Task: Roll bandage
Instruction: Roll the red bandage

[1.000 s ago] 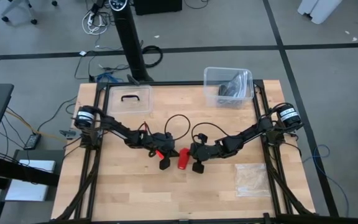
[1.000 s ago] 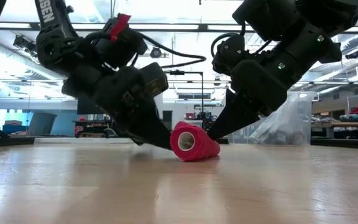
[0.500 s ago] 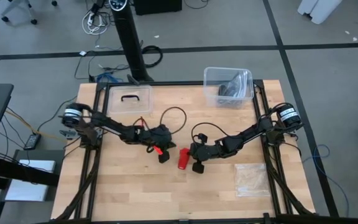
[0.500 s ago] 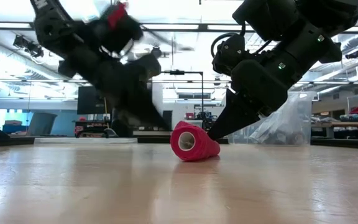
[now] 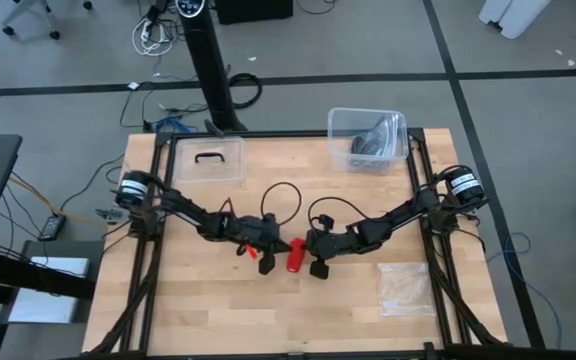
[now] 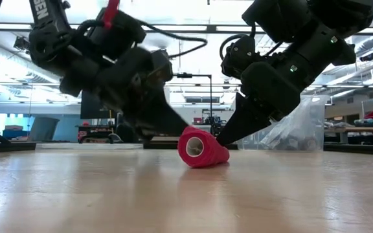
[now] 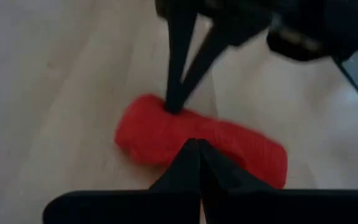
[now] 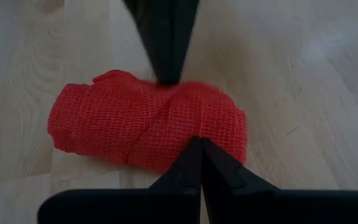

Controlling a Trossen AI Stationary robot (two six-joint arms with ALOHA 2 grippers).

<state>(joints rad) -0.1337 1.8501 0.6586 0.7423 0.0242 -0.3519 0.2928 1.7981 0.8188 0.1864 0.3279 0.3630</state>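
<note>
Now the bandage (image 5: 295, 255) lies near the middle of the wooden table (image 5: 198, 310), already wound into a short, stubby roll. Seen from above, its long axis runs from the table's far side toward its near side, crosswise to the line between the two arms. The left tool (image 5: 265, 263) meets the roll from the left and the right tool (image 5: 313, 262) from the right, so the roll sits squeezed between them, about equally close to each.

Both tools have their fingers pressed together into a single narrow point. Neither is pinching the fabric; each tip only touches the roll's side, as both wrist views show, with the opposite tool's point resting on the far flank.

The bandage is bright red, soft, open-weave gauze with a visible mesh texture. From table height its round end shows a pale hollow core. The roll looks slightly lumpy and uneven, with a loose fold across its outer layer. The table is smooth, pale wood.
</note>
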